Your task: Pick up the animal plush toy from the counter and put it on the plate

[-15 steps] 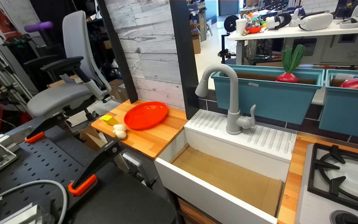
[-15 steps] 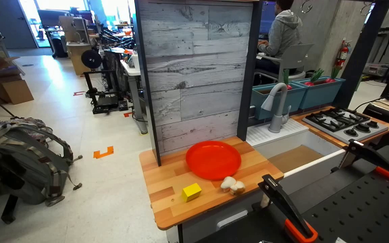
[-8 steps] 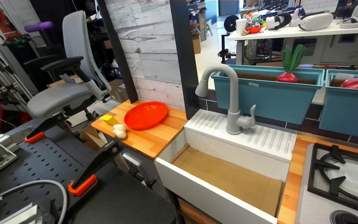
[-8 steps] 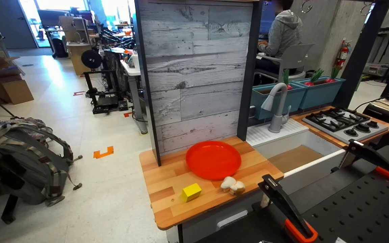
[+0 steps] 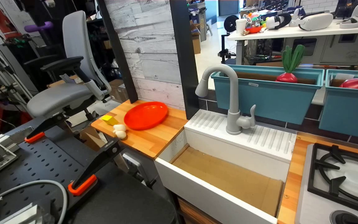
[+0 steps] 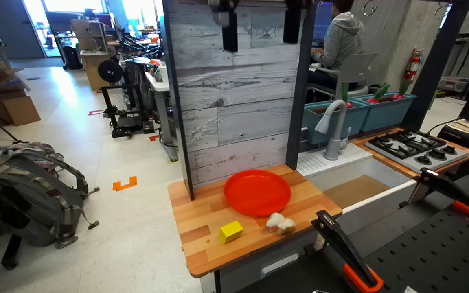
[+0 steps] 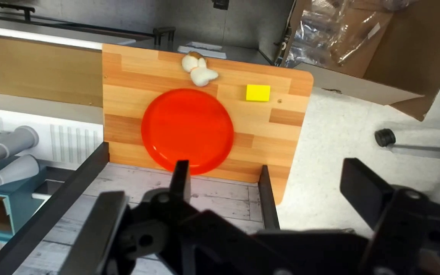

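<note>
plush toy [image 7: 201, 75]: cream (brown patch) | plate [image 7: 188, 128]: red | counter [image 7: 128, 75]: brown patchwork

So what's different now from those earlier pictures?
In an exterior view, the gripper has come in at the top edge, open and holding nothing. Nothing was picked up or let go. The plush toy, the red plate and the yellow block stayed put on the counter.
</note>
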`<action>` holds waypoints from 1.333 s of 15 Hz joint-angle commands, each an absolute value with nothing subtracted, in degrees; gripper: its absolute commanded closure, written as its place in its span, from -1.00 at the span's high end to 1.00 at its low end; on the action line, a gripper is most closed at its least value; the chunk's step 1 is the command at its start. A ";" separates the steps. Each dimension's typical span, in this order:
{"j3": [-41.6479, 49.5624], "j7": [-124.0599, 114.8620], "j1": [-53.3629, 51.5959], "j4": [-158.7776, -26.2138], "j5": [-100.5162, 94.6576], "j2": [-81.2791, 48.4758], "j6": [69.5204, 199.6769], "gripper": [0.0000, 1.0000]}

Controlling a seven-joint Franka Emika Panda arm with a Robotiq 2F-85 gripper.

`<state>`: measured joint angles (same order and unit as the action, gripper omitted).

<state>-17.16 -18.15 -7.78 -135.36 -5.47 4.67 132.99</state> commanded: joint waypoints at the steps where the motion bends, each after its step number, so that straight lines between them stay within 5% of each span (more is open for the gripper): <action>1: -14.85 -16.68 -8.52 -138.24 -7.08 0.06 140.92 1.00; 20: -6.29 -12.67 -7.84 -135.40 -0.13 -34.61 172.50 1.00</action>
<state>-6.39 -14.95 -7.71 -138.56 -3.17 -29.24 169.53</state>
